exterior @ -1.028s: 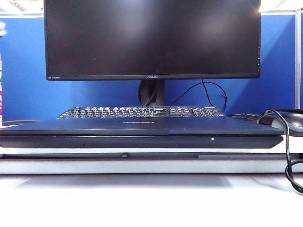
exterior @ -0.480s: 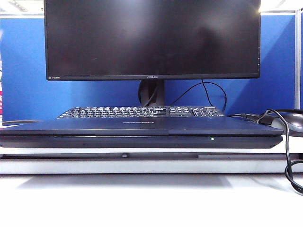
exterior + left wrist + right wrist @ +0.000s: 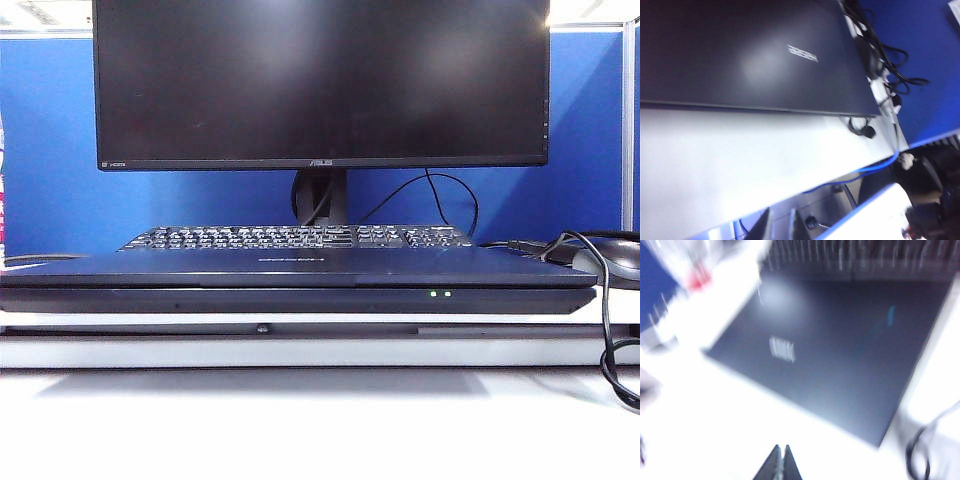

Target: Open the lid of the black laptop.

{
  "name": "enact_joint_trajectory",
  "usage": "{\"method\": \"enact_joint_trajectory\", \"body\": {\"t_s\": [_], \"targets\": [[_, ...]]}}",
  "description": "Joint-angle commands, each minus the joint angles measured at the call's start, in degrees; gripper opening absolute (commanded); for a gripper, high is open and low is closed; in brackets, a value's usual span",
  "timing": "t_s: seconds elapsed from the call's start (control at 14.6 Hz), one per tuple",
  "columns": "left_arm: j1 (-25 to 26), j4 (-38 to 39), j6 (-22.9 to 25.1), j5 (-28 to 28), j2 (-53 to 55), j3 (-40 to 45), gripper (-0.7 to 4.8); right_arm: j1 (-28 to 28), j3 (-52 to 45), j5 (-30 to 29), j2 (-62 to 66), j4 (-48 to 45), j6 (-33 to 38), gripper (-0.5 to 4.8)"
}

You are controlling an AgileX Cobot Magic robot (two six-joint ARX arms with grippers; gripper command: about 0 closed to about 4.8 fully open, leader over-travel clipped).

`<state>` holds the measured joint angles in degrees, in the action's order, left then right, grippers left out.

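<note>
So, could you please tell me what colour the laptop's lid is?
Dark navy, nearly black; the laptop's lid shows best in the left wrist view.

Dark fingertips at the wrist cameras' edges

The left gripper (image 3: 777, 225) shows as two thin dark grey blades with pale edges; the right gripper (image 3: 780, 464) shows as two black, tapered, wedge-shaped tips (blurred, so no screws or markings can be made out).

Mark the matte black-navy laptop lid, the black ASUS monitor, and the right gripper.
matte black-navy laptop lid (image 3: 300, 266): exterior view, closed top face.
black ASUS monitor (image 3: 320, 80): exterior view, screen centre.
right gripper (image 3: 780, 456): right wrist view, shut fingertips above the table.
</note>
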<state>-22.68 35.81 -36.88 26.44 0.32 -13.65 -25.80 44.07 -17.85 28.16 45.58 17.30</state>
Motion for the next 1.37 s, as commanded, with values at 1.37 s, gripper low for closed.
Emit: {"method": "enact_joint_trajectory", "body": {"t_s": [1.37], "targets": [[0.0,-11.1,13.0,-13.5,0.8,8.9,0.56,-29.6,-18.9,32.4,22.2,-28.7,8.0,-0.01]]}}
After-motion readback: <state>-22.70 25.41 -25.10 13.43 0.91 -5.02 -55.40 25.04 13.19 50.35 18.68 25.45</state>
